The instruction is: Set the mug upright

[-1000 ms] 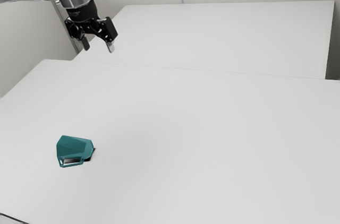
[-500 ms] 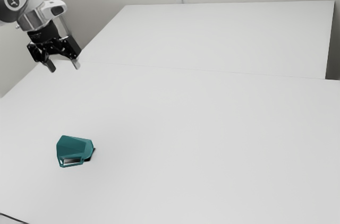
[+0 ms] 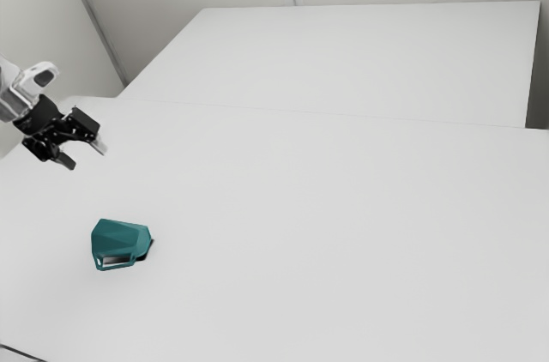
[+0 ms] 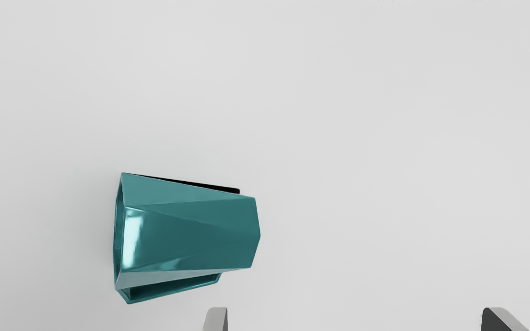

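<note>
Spread wide, my gripper [image 3: 83,154] hangs above the tabletop [image 3: 343,250] near its edge at the exterior view's left. The teal mug [image 3: 120,238] lies on its side, in from that edge, its handle [image 4: 173,293] on the side nearer my fingers [image 4: 216,319].

In the exterior view, clear bench [image 3: 343,233] spreads from twelve to five o'clock around the toppled mug [image 3: 121,238], our one obstacle, its handle [image 3: 117,268] jutting toward six. Open air lies between it and our parted fingers [image 3: 64,160], at eleven.
</note>
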`<state>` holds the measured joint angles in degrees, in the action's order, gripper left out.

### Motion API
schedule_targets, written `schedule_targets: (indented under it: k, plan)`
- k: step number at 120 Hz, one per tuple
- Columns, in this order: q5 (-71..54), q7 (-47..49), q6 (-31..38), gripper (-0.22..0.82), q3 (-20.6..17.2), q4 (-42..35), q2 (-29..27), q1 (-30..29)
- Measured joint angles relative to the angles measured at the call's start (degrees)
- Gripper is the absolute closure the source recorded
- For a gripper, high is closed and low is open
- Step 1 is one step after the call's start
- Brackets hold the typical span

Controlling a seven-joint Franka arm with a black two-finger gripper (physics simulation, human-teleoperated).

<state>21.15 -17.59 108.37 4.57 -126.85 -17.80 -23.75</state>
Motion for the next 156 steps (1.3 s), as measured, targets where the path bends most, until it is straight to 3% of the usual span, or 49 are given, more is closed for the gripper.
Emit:
schedule_targets:
  k: [69,156]
  plan:
    - [22.92,-30.64,7.87,0.0,0.0,-10.44,4.03,-9.82]
    - [26.39,-38.52,6.7,0.0,0.17,-13.99,9.38,-17.55]
